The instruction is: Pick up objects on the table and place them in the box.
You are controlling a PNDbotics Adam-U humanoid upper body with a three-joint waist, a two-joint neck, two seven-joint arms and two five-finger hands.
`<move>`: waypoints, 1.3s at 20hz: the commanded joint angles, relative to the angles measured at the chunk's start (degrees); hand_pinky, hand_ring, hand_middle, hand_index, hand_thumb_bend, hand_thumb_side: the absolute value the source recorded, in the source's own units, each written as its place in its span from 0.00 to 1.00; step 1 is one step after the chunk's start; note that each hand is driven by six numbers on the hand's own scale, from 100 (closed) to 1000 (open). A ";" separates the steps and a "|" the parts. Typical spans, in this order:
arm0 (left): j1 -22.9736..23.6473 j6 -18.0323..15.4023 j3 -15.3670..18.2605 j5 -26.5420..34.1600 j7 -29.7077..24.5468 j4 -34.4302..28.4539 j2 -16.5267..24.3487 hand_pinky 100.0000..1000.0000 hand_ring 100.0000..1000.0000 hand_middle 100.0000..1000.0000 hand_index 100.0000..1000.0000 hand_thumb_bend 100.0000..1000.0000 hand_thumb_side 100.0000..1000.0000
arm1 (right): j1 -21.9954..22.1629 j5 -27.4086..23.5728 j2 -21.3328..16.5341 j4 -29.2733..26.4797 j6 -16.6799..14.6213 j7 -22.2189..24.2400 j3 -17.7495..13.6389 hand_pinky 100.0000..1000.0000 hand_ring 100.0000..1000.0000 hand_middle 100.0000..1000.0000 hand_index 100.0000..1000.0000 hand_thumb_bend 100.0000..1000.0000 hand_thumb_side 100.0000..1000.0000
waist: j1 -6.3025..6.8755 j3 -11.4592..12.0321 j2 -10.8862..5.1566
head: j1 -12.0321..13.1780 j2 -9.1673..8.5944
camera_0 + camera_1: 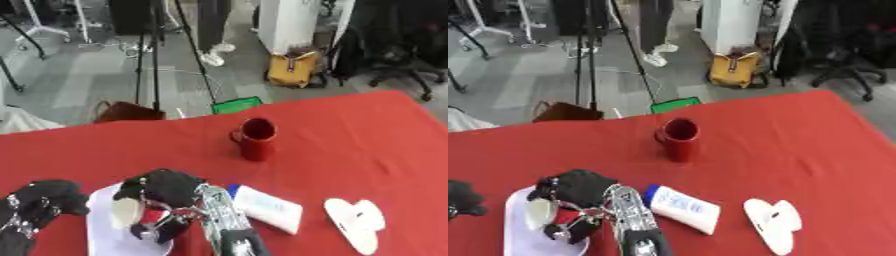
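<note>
My right hand hangs over the flat white box at the lower left. Its fingers are curled round a small white and red object; I cannot make out what that object is. Just right of the hand lies a white tube with a blue cap. Further back, mid-table, a red mug stands upright. A white two-lobed object lies at the lower right. My left hand is raised at the lower left corner beside the box, fingers relaxed and holding nothing.
The red tablecloth covers the whole table; its far edge runs askew across the view. Beyond it on the floor are tripod legs, a green box, a yellow bag and office chairs.
</note>
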 commanded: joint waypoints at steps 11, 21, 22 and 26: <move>-0.37 0.35 0.01 0.12 0.10 -1.23 0.30 0.66 0.71 0.71 0.80 0.37 0.97 | -5.64 -2.27 -0.56 4.09 -0.92 -4.58 4.06 0.85 0.88 0.88 0.97 0.65 0.55 | -0.46 0.15 -1.20 | 0.00 -1.08; -0.22 0.74 0.10 0.20 0.09 -1.23 0.36 0.65 0.71 0.71 0.80 0.37 0.97 | -11.95 -16.76 -3.94 5.09 -0.92 1.75 6.74 0.87 0.90 0.89 0.98 0.59 0.53 | -0.89 -0.25 -1.52 | 0.53 -1.20; -0.19 0.76 0.15 0.16 0.13 -1.23 0.38 0.65 0.71 0.71 0.80 0.37 0.97 | -12.44 -19.31 -4.53 4.30 -0.92 1.86 6.61 0.82 0.86 0.84 0.95 0.51 0.51 | -0.91 -0.39 -1.54 | 0.65 -1.17; 0.06 0.82 0.40 -0.08 0.35 -1.23 0.43 0.65 0.71 0.71 0.80 0.37 0.97 | -13.76 -32.91 -7.97 0.08 -0.80 1.43 4.86 0.69 0.77 0.74 0.92 0.47 0.44 | -0.88 -1.45 -1.58 | 1.61 -0.92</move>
